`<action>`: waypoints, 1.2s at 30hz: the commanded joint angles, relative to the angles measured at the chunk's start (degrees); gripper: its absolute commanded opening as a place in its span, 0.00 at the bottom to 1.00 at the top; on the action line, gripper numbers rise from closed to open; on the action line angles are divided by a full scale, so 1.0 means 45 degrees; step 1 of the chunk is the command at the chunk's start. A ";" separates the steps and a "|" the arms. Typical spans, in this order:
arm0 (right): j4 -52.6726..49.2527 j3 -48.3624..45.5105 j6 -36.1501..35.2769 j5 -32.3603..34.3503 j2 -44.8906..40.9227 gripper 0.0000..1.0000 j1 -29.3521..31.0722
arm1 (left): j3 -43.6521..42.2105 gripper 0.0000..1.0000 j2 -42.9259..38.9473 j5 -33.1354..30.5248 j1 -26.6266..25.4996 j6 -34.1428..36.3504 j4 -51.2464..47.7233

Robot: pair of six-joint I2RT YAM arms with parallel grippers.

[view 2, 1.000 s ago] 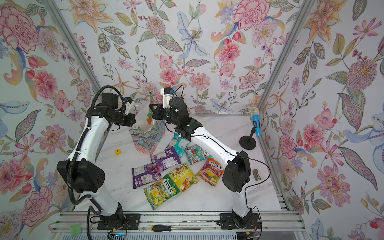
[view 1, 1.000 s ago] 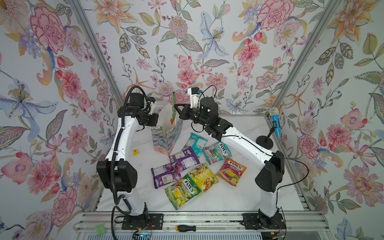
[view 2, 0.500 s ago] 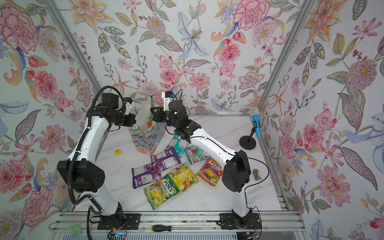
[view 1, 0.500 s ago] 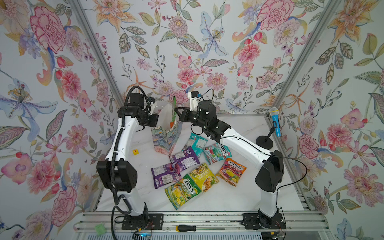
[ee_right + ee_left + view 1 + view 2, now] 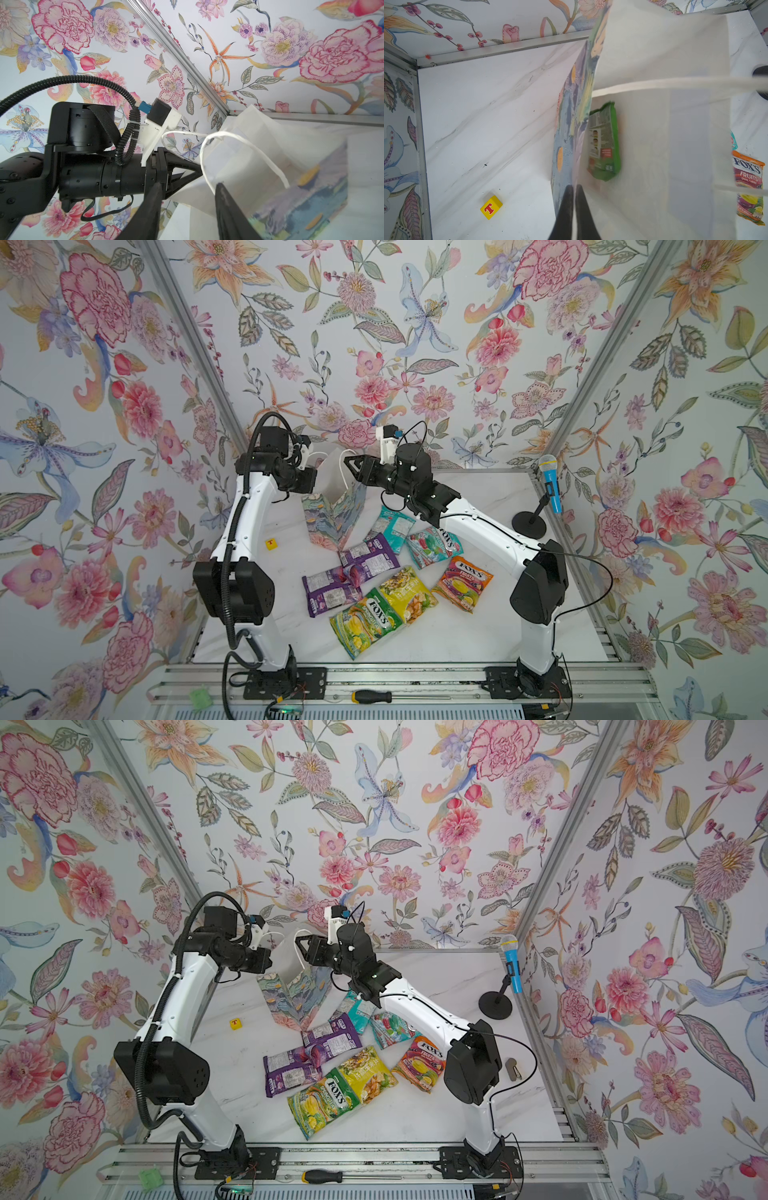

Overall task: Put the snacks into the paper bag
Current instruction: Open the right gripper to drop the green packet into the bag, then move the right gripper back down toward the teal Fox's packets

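The paper bag point(image 5: 332, 514) stands upright at the back of the table, its painted outside point(image 5: 571, 135) and white inside showing. My left gripper point(image 5: 574, 187) is shut on the bag's side wall near the rim point(image 5: 321, 473). My right gripper point(image 5: 188, 185) hovers open and empty by the bag's mouth and cord handles point(image 5: 347, 466). A green snack pouch point(image 5: 604, 143) is inside the bag against the wall. Several snacks lie in front of the bag: purple point(image 5: 368, 558), teal point(image 5: 395, 529), green FOX'S point(image 5: 365, 622), yellow point(image 5: 407, 599) and orange FOX'S point(image 5: 463, 583).
A small yellow cube with a red T point(image 5: 271, 544) sits left of the bag. A blue microphone on a black stand point(image 5: 548, 485) is at the back right. A screwdriver point(image 5: 372, 697) lies on the front rail. Flowered walls close in three sides.
My right gripper lowered a pouch a little at the bag's mouth and has opened; the pouch has left its jaws, and a green pouch now lies inside the bag. The left gripper has kept its hold.
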 commanded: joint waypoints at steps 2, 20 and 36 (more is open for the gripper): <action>0.0464 -0.0143 -0.0269 0.0126 -0.0801 0.46 -0.0336 | -0.0153 0.00 0.0107 -0.0213 -0.0014 -0.0015 0.0029; -0.3170 -1.1297 -0.1505 0.0971 -0.8892 0.46 -0.5095 | -0.0368 0.00 0.0027 -0.0209 0.0019 0.0019 0.0185; -0.3077 -1.2641 -0.2604 -0.4192 -0.6265 0.48 -0.8773 | -0.0475 0.00 0.0054 -0.0235 0.0085 0.0020 0.0205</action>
